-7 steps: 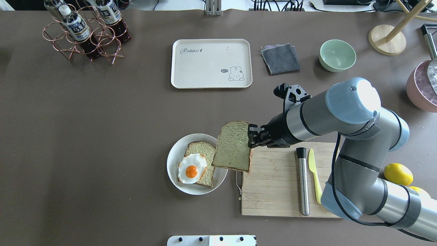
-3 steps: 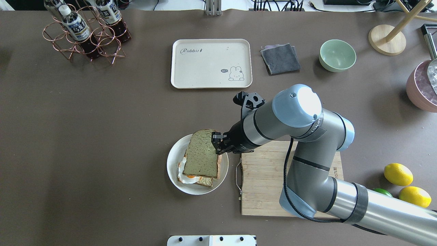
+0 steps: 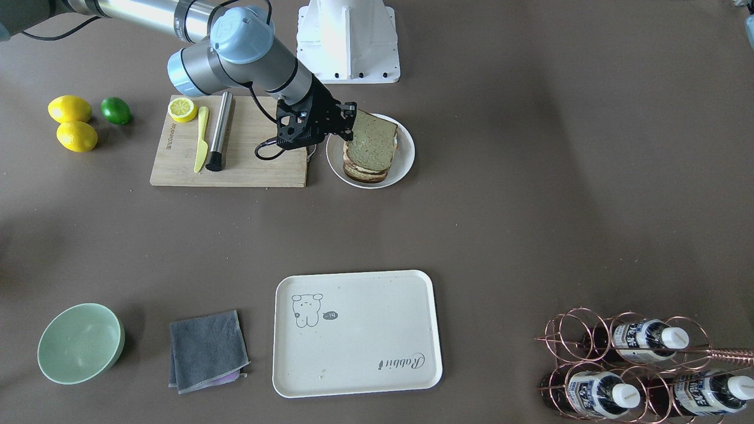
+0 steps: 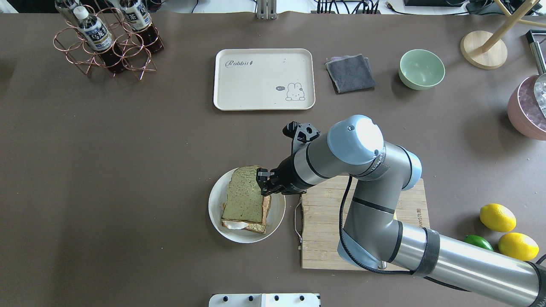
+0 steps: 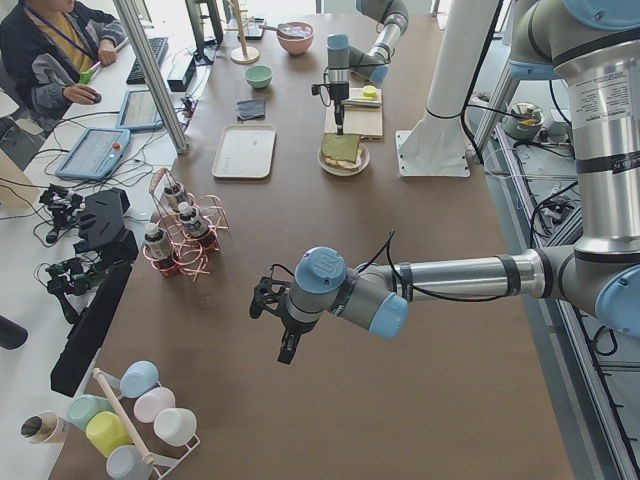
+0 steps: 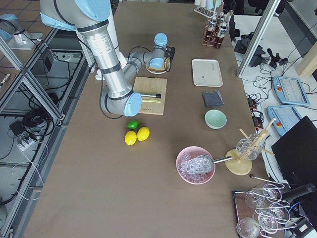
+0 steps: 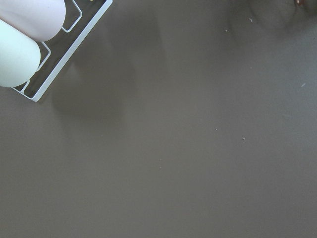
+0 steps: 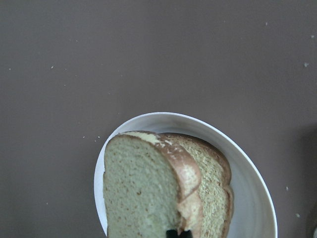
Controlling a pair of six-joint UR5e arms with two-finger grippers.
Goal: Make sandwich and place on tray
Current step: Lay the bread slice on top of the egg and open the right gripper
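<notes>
Right gripper [image 4: 264,182] jaws clamp the top toast slice [image 4: 243,194] by its crust edge, tilted over the egg [image 4: 233,224] to cap it; left gripper [image 5: 286,350], empty over the bare table, open or closed can't tell

Top slice carried from the board's edge onto the egg.

The right gripper [image 4: 263,182] has swung left off the cutting board [image 4: 324,238] to the plate [image 4: 215,209], taking the top slice [image 4: 244,194] with it. That slice hung half beyond the plate's rim a second ago. It now covers the lower slice [image 4: 257,229] and the egg [image 4: 233,224], whose yolk is hidden, only a white edge showing. It seems tilted, raised on the gripper's side.
</notes>
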